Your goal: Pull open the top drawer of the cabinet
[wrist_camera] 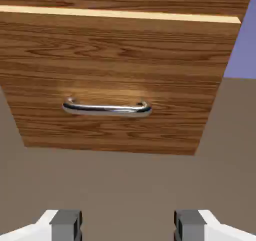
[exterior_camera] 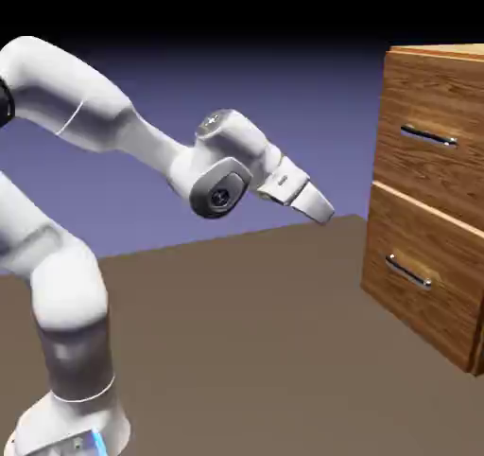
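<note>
Gripper (exterior_camera: 324, 211): jaws spread, empty, short of cabinet (exterior_camera: 430, 199); aimed low, at lower handle (wrist_camera: 106, 108), below top drawer (exterior_camera: 433, 128).

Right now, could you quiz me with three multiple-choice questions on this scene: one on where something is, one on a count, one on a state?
1. Where is the gripper? A gripping a handle; B in the air, apart from the cabinet; C inside a drawer.
2. How many silver bar handles does the cabinet carry? A one; B three; C two.
3. How do the gripper's jaws stand? A open, empty; B shut on a handle; C shut on a cube.

1 B: the table shows between it and the cabinet.
2 C: one on the top drawer, one on the lower drawer.
3 A: in the hand view the fingertips stand apart with nothing between.
</note>
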`<action>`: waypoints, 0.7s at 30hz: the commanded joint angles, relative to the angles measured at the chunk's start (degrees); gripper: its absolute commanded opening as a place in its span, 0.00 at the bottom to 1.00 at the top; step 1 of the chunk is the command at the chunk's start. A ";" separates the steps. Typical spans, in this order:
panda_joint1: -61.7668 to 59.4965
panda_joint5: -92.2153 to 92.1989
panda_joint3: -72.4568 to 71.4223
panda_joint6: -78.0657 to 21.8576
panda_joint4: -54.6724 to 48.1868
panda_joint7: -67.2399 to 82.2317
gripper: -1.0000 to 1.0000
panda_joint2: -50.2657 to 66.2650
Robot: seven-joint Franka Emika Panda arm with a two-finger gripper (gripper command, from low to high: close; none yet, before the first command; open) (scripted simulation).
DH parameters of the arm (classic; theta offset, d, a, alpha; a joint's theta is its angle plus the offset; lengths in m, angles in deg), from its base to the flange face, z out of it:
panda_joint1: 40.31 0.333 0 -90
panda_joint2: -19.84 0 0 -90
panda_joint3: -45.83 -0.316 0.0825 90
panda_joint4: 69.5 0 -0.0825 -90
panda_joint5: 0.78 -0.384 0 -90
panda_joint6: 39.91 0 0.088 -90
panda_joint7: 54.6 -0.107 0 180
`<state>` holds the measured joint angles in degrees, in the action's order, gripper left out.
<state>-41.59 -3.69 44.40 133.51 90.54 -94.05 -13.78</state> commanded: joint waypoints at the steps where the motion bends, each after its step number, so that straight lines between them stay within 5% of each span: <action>1: -1.63 -2.42 -1.19 -0.49 -0.80 2.50 0.50 -0.80; 21: -34.25 -50.75 -24.97 -10.18 -16.71 52.33 0.50 -16.84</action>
<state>-75.84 -54.44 19.43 123.33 73.84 -41.72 -30.62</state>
